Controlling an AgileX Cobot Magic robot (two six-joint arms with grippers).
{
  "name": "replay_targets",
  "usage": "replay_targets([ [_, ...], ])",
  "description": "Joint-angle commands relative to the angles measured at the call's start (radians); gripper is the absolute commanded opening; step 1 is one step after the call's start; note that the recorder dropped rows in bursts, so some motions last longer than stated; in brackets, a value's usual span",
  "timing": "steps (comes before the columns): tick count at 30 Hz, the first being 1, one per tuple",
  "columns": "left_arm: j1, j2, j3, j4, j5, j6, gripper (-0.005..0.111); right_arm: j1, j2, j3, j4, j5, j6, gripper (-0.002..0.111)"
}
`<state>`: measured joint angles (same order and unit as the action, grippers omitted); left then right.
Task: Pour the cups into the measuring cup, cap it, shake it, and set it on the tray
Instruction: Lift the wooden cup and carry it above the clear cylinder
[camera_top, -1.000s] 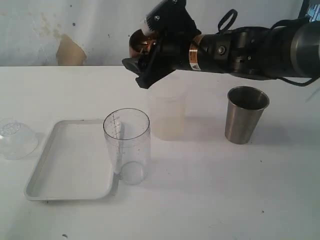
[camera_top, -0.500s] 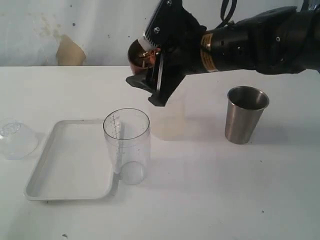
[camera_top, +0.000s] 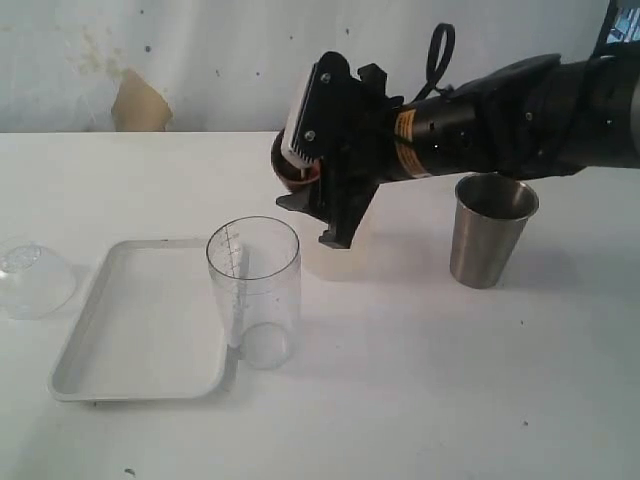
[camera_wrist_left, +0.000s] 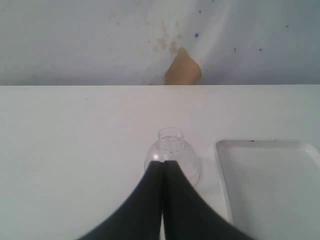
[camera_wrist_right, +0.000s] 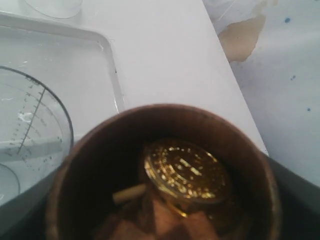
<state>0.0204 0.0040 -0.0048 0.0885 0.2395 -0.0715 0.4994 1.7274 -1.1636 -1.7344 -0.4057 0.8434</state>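
Quick count, going off the white tray (camera_top: 140, 320): there was just one tray. One clear measuring cup (camera_top: 253, 290) stood at the tray's right edge. There were three cups: one steel tumbler (camera_top: 488, 235) well right of the tray, one shiny brown cup (camera_wrist_right: 105, 155) up above the table, also right of it, and one pale, see-through cup behind and right of the measuring cup. One clear domed lid (camera_top: 33, 276) sat just left of the tray. One gold coin (camera_wrist_right: 186, 172) lay inside the brown cup.
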Motion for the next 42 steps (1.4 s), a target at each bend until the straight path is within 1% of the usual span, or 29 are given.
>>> replay_targets([
  [1, -0.004, -0.004, 0.005, -0.006, -0.004, -0.003, 0.000, -0.001, 0.025, -0.046, 0.014, 0.005, -0.012, 0.000],
  [6, -0.004, -0.004, 0.005, -0.006, -0.004, -0.003, 0.000, -0.001, 0.046, -0.073, 0.014, 0.010, -0.015, 0.000],
  [9, -0.004, -0.004, 0.005, -0.006, -0.004, -0.003, 0.000, -0.001, 0.048, -0.073, 0.014, 0.006, -0.056, 0.000],
  [14, -0.004, -0.004, 0.005, -0.006, -0.004, -0.003, 0.000, -0.001, 0.063, -0.073, 0.014, -0.037, -0.186, 0.000],
  [21, -0.004, -0.004, 0.005, -0.006, -0.004, -0.003, 0.000, 0.001, 0.065, -0.073, 0.014, -0.043, -0.304, 0.000],
  [26, -0.004, -0.004, 0.005, -0.006, -0.004, -0.003, 0.000, 0.041, 0.065, -0.073, 0.014, 0.027, -0.318, 0.000],
  [30, -0.004, -0.004, 0.005, -0.006, -0.004, -0.003, 0.000, 0.073, 0.065, -0.090, 0.015, 0.047, -0.336, 0.000],
  [42, -0.004, -0.004, 0.005, -0.006, -0.004, -0.003, 0.000, 0.078, 0.065, -0.113, 0.004, 0.063, -0.357, 0.000],
])
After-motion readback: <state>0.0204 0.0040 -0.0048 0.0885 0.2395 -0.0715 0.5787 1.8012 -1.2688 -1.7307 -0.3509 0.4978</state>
